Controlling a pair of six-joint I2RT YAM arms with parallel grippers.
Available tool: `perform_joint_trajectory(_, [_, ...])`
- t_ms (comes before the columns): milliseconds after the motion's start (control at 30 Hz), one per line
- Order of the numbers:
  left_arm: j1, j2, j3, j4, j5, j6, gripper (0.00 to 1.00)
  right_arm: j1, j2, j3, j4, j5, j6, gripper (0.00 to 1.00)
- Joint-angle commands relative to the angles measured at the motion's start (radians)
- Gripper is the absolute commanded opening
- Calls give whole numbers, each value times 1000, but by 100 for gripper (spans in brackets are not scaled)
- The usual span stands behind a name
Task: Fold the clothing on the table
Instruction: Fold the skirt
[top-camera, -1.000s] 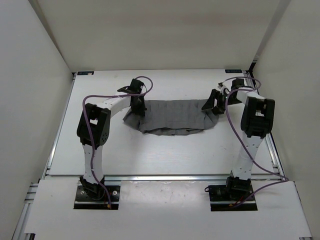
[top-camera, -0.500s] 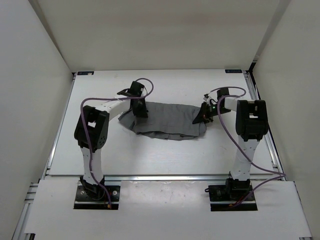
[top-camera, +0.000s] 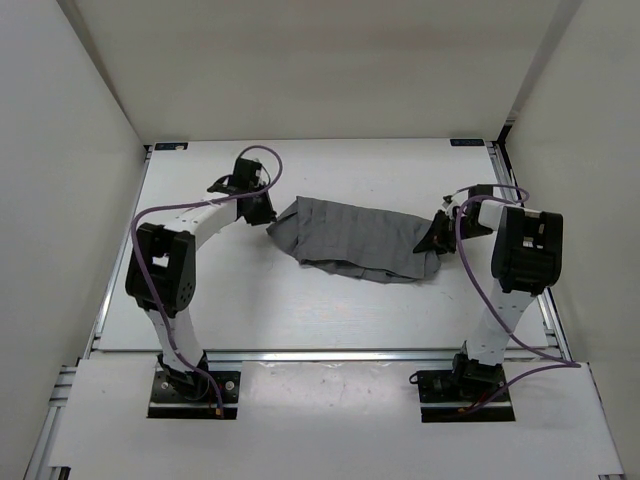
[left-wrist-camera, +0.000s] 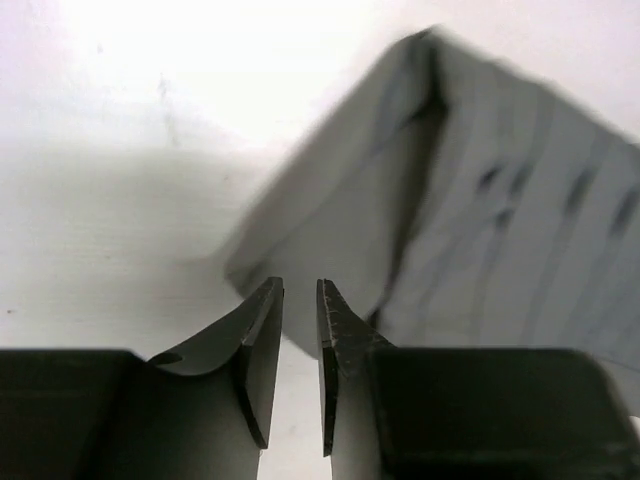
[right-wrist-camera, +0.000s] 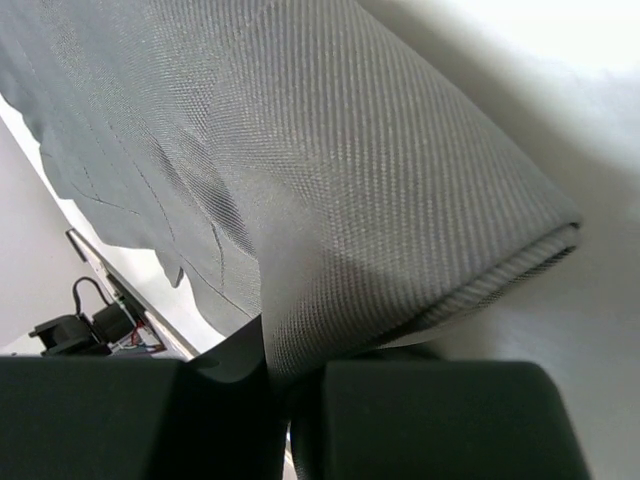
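The clothing is a grey pleated garment lying crumpled across the middle of the white table. My right gripper is at its right end, and the right wrist view shows it shut with a fold of the clothing pinched between the fingers. My left gripper sits just off the left corner. In the left wrist view it is open by a narrow gap with the clothing's corner showing between the fingers. The clothing lies ahead of it and to the right.
White walls close in the table on three sides. An aluminium rail runs along the near edge and another down the right side. Purple cables loop over both arms. An arm base shows in the right wrist view's lower left.
My left gripper let go of the clothing's left corner and drew away to the left. My right gripper shut on the right end and pulled it right, shifting the garment.
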Motion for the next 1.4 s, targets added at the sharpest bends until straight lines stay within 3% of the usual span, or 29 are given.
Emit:
perform_joint_trajectory(0, [-22, 17, -55, 43, -27, 13, 32, -20, -56, -22, -32, 25, -32, 0])
perform_joint_trajectory(67, [-39, 34, -58, 53, -58, 16, 41, -22, -67, -31, -33, 20, -32, 0])
perform_joint_trajectory(267, [-82, 85, 18, 32, -146, 68, 48, 9, -81, -28, -40, 14, -41, 0])
perform_joint_trajectory(767, [-188, 181, 14, 20, -341, 157, 47, -12, -90, -57, -112, 95, -26, 0])
perform_joint_trajectory(1133, [-323, 152, -64, 0, -205, 80, 46, -161, -170, -8, -259, 179, -57, 0])
perform_joint_trajectory(1367, [-358, 106, -112, 12, -103, 27, 45, -112, -233, 188, -338, 170, -32, 0])
